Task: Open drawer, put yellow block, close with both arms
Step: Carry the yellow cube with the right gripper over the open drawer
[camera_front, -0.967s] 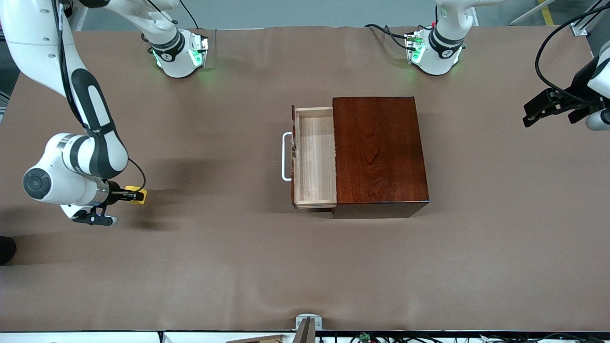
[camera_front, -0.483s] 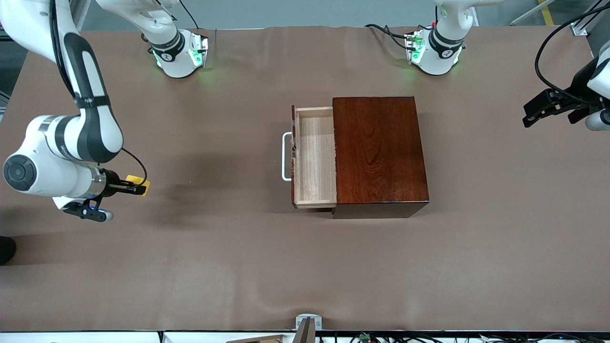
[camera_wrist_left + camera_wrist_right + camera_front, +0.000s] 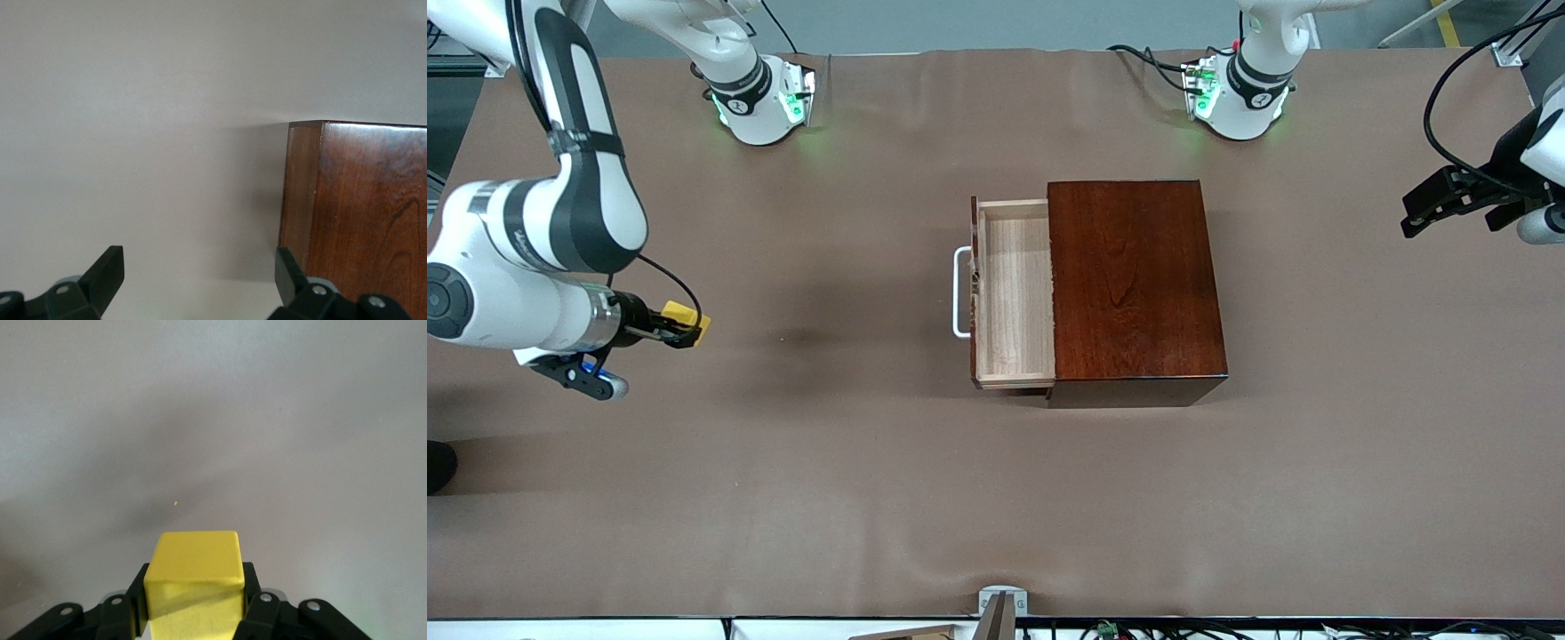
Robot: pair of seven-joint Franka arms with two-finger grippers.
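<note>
The dark reddish-brown box (image 3: 1134,280) stands mid-table with its pale wood drawer (image 3: 1014,293) pulled out toward the right arm's end, white handle (image 3: 960,292) at its front. My right gripper (image 3: 683,332) is shut on the yellow block (image 3: 685,317) and holds it above the table at the right arm's end; the block fills the right wrist view (image 3: 195,577) between the fingers (image 3: 260,600). My left gripper (image 3: 1427,209) is open and empty, waiting at the left arm's end; its wrist view shows a corner of the box (image 3: 353,207).
The brown table cover (image 3: 827,471) spreads around the box. The two green-lit arm bases (image 3: 769,98) stand along the edge farthest from the front camera. A small metal bracket (image 3: 1000,604) sits at the nearest edge.
My right gripper has lifted the yellow block off the table and risen with it. The left arm and the drawer have not moved.
</note>
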